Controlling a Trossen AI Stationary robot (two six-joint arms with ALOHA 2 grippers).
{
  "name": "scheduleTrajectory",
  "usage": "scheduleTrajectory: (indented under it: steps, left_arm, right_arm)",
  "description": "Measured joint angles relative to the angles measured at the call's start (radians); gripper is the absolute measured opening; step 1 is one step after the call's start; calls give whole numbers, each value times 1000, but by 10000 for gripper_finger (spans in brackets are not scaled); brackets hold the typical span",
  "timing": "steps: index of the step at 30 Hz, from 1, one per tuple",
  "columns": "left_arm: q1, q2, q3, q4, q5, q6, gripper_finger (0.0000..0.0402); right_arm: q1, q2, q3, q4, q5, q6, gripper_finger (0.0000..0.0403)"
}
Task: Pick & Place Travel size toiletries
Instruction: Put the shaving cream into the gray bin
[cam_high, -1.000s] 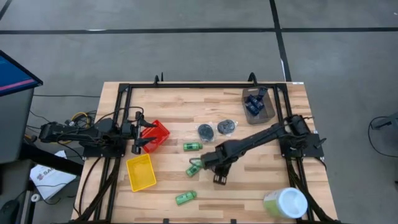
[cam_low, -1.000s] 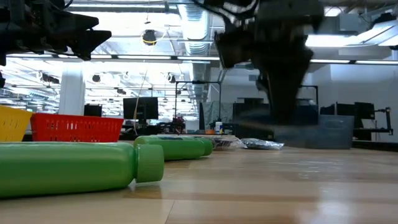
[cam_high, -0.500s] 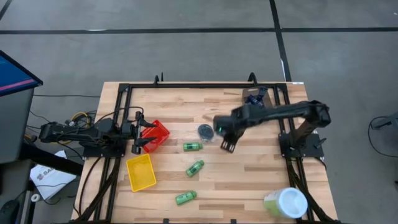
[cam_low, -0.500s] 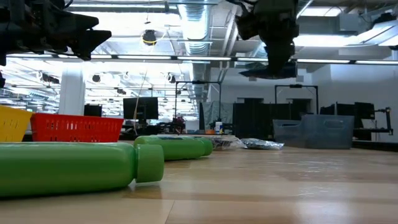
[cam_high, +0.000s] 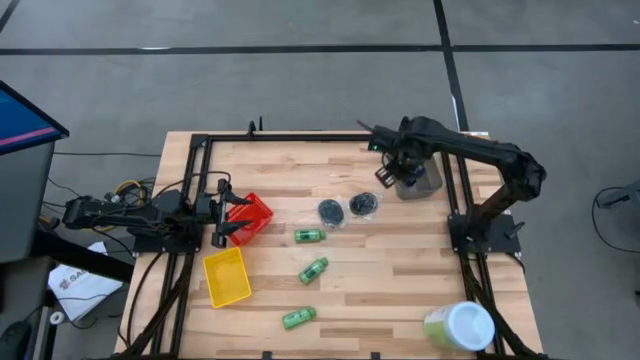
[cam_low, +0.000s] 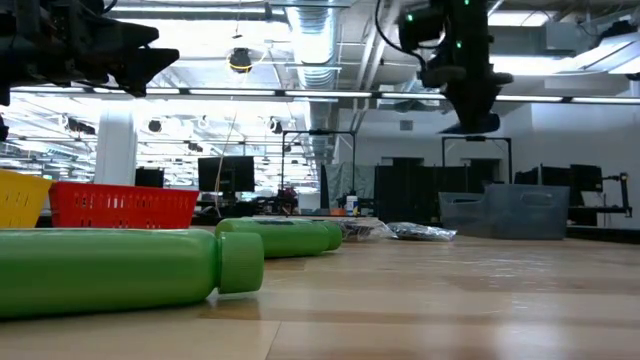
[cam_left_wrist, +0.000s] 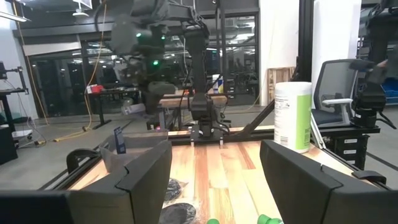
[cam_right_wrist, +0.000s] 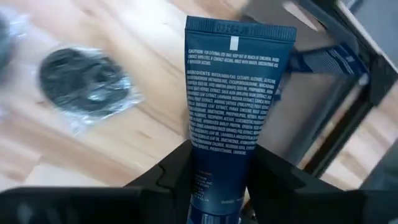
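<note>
Right wrist view: right gripper (cam_right_wrist: 214, 177) pinching a dark blue tube (cam_right_wrist: 233, 93) by its lower end, tube sticking straight out past the fingers. High view puts that gripper (cam_high: 388, 172) at the near edge of the grey bin (cam_high: 420, 180) in the table's far right corner; at least one more blue tube seems to sit in there. Likely step: drop tube in bin. To do it well, carry fully over the bin's opening before letting go, since the tube's free end leads and could catch the wall; release low so it doesn't bounce out. Two dark discs (cam_high: 346, 208) lie on the table just beside the gripper, three green bottles (cam_high: 312, 269) well apart toward the middle. Left gripper (cam_high: 222, 213) waits by the red basket (cam_high: 256, 215), fingers spread, nothing between them.
</note>
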Motion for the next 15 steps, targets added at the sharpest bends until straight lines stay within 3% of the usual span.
scheduleTrajectory:
  steps: [15]
  left_arm:
    - [0, 0, 0, 5, 0, 0, 242]
  right_arm:
    - [-202, -2, -303, 151, 23, 224, 123]
